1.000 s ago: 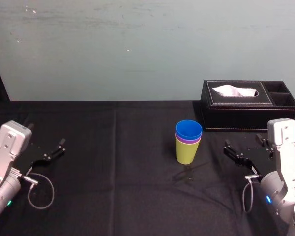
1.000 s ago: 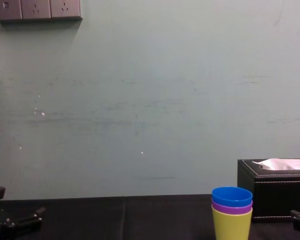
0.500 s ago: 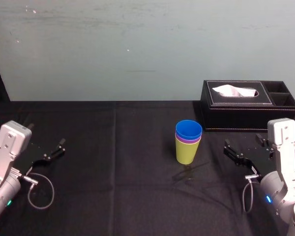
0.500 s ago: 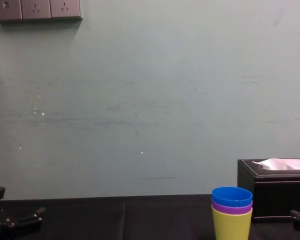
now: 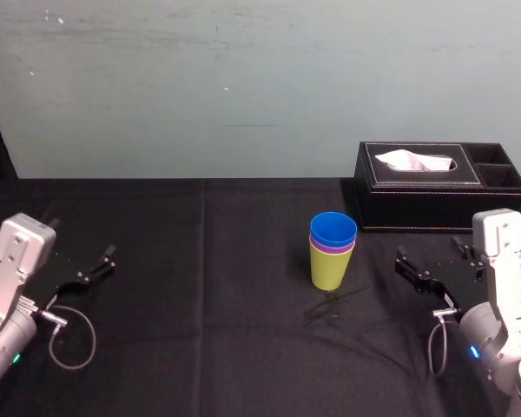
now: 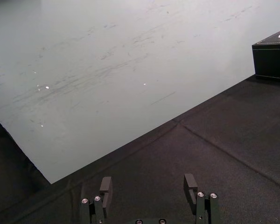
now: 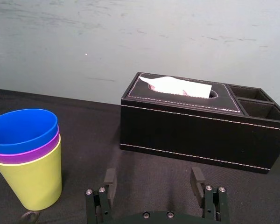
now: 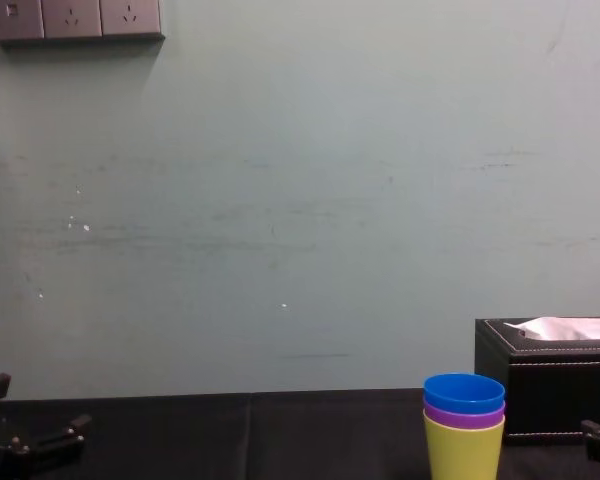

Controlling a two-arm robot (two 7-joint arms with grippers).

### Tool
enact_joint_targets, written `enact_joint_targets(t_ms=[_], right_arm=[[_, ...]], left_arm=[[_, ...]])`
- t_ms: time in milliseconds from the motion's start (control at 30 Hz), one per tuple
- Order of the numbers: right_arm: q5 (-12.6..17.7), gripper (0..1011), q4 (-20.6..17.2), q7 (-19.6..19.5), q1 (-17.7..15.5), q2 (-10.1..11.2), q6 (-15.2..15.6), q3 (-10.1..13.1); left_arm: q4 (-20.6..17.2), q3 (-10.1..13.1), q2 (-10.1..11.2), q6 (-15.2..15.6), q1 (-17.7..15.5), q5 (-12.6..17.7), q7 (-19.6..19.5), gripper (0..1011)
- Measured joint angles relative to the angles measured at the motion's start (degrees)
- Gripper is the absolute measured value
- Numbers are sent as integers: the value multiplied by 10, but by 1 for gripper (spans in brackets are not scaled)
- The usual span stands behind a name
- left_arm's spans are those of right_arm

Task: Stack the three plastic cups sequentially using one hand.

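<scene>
- blue cup sits nested in purple cup, in yellow-green cup, upright mid-table near the tissue box
- right hand rests beside the stack, released, empty
- left hand is well apart, released too

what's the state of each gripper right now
Left gripper: open, empty, parked far left.
Right gripper: open, empty, parked right of the cups.

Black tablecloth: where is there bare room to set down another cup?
The widest bare stretch lies between the open left gripper and the nested blue, purple and yellow-green plastic cups. The front strip before the cups is also bare. It's tighter on the right, among cups, black leather-look tissue box and open right gripper.
</scene>
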Motion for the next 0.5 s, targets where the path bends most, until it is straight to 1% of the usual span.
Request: enact_joint_targets(t_ms=[500], right_arm=[[0, 1003, 0, 0, 0, 0, 0, 0]], left_arm=[[0, 0, 0, 0, 0, 0, 0, 1000]])
